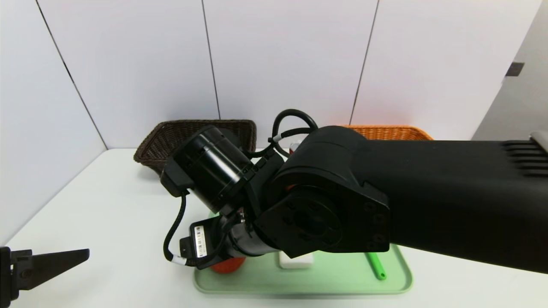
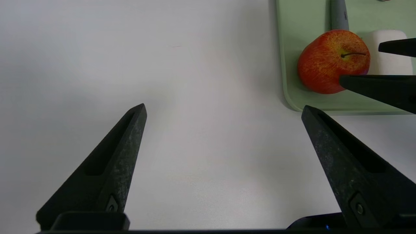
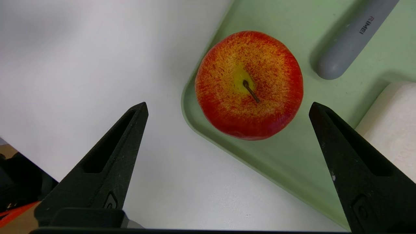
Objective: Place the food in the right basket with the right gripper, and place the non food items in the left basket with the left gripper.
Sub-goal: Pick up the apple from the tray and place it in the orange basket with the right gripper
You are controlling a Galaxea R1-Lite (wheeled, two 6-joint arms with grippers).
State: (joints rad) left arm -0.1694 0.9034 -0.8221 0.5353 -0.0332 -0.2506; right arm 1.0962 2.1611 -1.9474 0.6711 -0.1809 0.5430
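The right gripper (image 3: 227, 107) stood spread above the apple (image 3: 249, 85); upper right of the frame, a grey handle (image 3: 349, 39) read "RIMEI", perhaps a knife. The left gripper (image 2: 224, 110) idled, spread too.

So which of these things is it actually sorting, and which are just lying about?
Part of the job:
- red apple, food, on the green tray, under the open right gripper
- grey handle, white block and green stick, on the tray
- brown basket, orange basket
- open left gripper, off to the side

Just there:
- white table
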